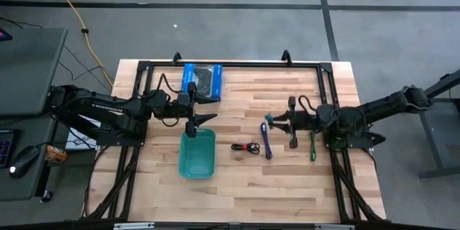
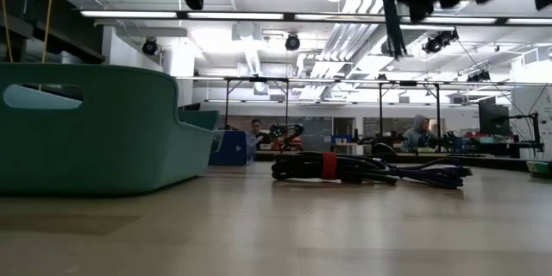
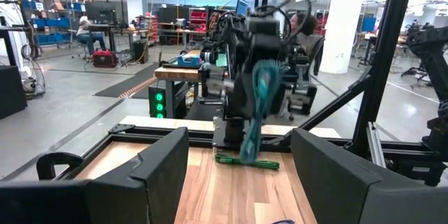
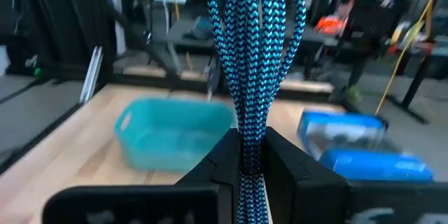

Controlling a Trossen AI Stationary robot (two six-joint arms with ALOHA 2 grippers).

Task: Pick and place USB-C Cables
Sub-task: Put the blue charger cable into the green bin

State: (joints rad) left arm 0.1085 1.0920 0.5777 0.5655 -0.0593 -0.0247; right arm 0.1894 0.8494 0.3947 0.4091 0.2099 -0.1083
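Note:
My right gripper (image 1: pixel 277 122) is right of the table's middle, shut on the blue-teal cable (image 4: pixel 253 49); its fingers point toward the table's left. The black cable with a red tie (image 1: pixel 246 146) lies on the wood beside the purple cable (image 1: pixel 267 142). The green cable (image 1: pixel 313 146) lies under the right arm. My left gripper (image 1: pixel 195 109) hovers open above the far end of the teal bin (image 1: pixel 198 154), holding nothing. In the low view, the black cable (image 2: pixel 332 166) and the purple cable (image 2: pixel 431 172) rest flat on the table. My right gripper pinches the blue-teal cable bundle between its two fingers (image 4: pixel 220 161), gripping it near one end (image 4: pixel 250 147). The fingers come in level from the table's right and clamp across the bundle. The looped end (image 4: pixel 255 0) sticks up above the fingertips, clear of the table.
A blue box (image 1: pixel 203 80) lies near the far edge behind the left gripper. The teal bin (image 2: pixel 95 129) stands left of the black cable. A black frame (image 1: pixel 230 65) runs along the table's edges. Bare wood lies between the bin and the cables.

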